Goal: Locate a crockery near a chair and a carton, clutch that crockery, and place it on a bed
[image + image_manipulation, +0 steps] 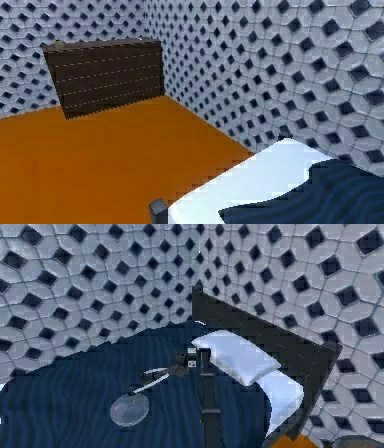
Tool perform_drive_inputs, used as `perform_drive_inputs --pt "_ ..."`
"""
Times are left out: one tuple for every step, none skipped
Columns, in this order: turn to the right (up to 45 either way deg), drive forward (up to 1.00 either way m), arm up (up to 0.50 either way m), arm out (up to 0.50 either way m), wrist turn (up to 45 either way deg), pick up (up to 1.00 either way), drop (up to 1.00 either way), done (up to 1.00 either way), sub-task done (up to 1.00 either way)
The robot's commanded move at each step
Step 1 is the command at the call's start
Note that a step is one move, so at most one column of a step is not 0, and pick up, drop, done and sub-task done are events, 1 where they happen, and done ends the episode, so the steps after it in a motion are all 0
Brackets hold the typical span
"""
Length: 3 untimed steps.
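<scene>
arm side view: claw (152,377) against blue bed (60,394), grey round disc (130,409) nearby; cannot tell whether claw holds anything.

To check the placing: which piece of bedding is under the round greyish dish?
The dark blue rippled blanket, which the dish rests on; the long white pillow lies apart.

txt: none legible | labels: none | brands: none | nos.: none | signs: none | views: fwd, arm side
</scene>
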Motion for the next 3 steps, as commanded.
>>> perform_drive_inputs --pt "0.0 0.00 0.10 0.00 0.0 0.00 0.00 0.00 0.00" --pt "0.0 0.00 0.00 -0.08 0.0 0.00 0.00 0.00 0.00" --pt "0.0 0.00 0.00 0.00 0.0 0.00 0.00 1.00 0.00"
